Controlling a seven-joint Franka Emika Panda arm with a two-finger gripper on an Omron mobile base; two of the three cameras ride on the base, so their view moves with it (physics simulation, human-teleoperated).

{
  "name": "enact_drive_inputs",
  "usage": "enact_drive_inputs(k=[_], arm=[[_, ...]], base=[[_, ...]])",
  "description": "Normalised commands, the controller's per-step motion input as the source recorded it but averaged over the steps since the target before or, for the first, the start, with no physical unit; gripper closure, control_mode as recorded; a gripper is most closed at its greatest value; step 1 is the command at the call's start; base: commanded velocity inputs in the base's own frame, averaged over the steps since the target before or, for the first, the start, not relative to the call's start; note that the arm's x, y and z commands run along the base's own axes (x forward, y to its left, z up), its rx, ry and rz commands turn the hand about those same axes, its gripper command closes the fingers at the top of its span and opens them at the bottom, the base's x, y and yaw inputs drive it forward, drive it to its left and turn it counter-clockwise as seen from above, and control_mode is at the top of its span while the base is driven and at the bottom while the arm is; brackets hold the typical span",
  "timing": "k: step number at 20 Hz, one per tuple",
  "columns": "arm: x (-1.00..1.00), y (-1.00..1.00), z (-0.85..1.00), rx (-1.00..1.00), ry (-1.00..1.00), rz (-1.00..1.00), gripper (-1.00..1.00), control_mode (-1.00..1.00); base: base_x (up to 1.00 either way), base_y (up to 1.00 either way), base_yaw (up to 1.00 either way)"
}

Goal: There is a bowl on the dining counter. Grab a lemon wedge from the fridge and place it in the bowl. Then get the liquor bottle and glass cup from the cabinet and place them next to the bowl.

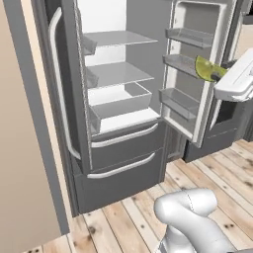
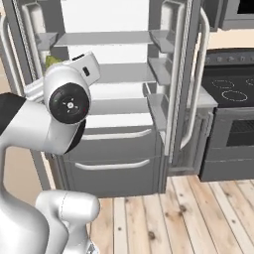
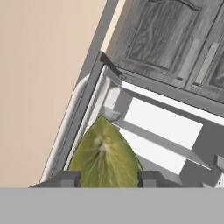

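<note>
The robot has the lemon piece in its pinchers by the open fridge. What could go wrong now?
1. The gripper pinches the lemon wedge only at its lower end; most of the slice sticks out beyond the fingertips, so it might slip or twist when the arm swings.
2. The wedge is well in front of the door shelves of the open fridge, but a careless swing might bump it against one.
3. Both fridge doors stand open, and the arm or base might clip a door while turning away.

The fridge [image 1: 118,123] stands with both doors swung open, two drawers below its shelves. The lemon wedge [image 1: 207,69] sits between the gripper's [image 3: 107,179] fingertips, in front of the right door's racks [image 1: 183,64]. A stove [image 2: 230,129] stands right of the fridge.
</note>
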Motion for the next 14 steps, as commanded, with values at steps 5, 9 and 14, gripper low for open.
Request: enact_drive_inputs(k=[5,9,14], arm=[[0.0,0.0,0.0,0.0,0.0,0.0,1.0,1.0],[0.0,0.0,0.0,0.0,0.0,0.0,1.0,1.0],[0.0,0.0,0.0,0.0,0.0,0.0,1.0,1.0]], base=[[0.14,0.78,-0.38],[0.63,0.61,-0.26],[-0.17,0.47,-0.41]])
